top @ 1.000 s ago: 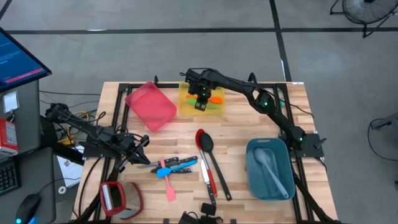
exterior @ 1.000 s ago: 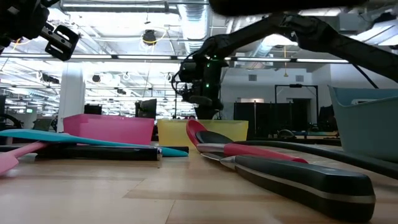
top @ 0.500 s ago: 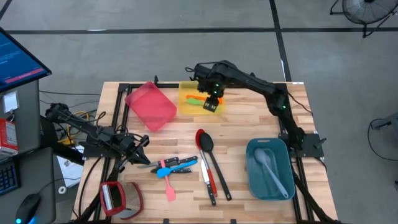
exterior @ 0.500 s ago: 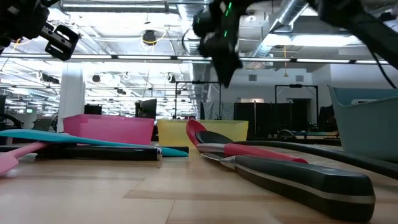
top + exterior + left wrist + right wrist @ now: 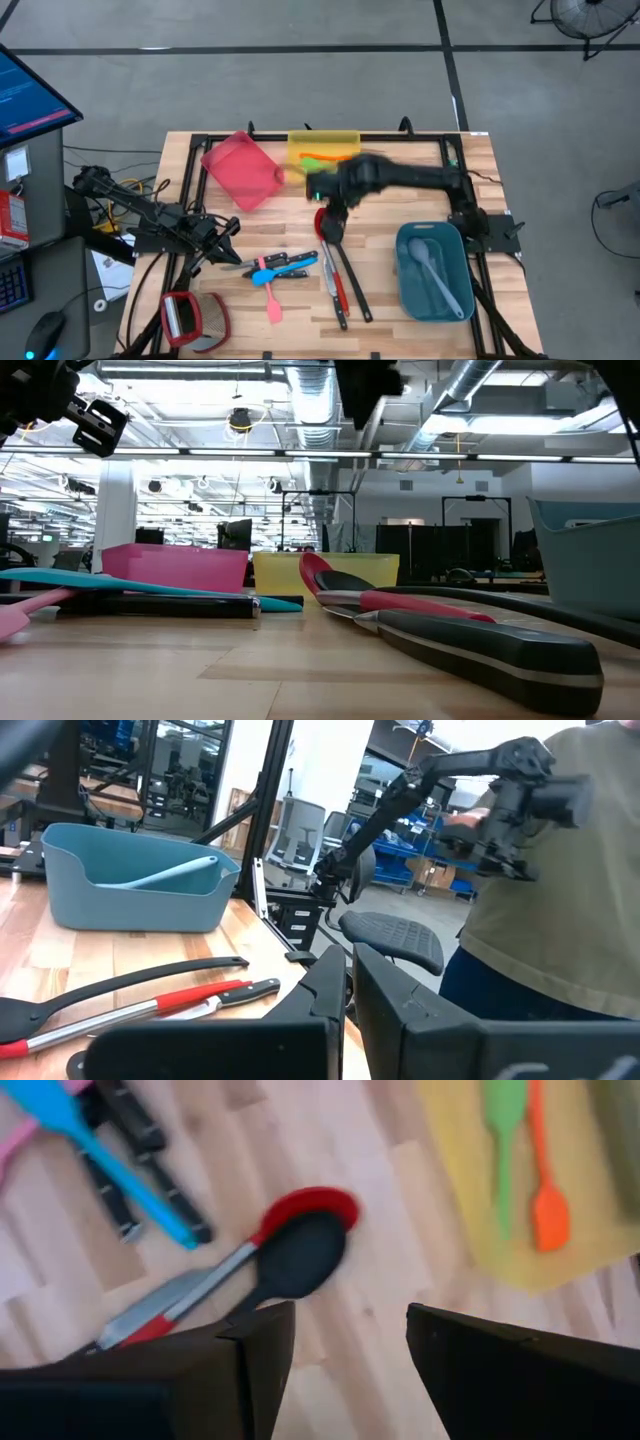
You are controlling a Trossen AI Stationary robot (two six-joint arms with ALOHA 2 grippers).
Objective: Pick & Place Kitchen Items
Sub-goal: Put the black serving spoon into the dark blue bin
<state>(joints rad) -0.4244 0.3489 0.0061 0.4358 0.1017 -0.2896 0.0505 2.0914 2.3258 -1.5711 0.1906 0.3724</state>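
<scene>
Spoons, red (image 5: 322,217) and black (image 5: 333,232), lie mid-counter (image 5: 390,200). High view: right gripper (image 5: 327,192) hovers just behind their bowls, handles running away toward the near edge; left gripper (image 5: 228,228) waits well aside, jaws shut.

Right wrist view: right jaws open, empty; red bowl (image 5: 312,1207) and black bowl (image 5: 298,1257) overlap just ahead, handles slanting aside.

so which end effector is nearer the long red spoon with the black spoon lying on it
The right. The right end effector hangs open high above the long red spoon mid-table, spoon bowls showing between its fingers. The left end effector waits beside the left edge, past the blue spatula.
</scene>
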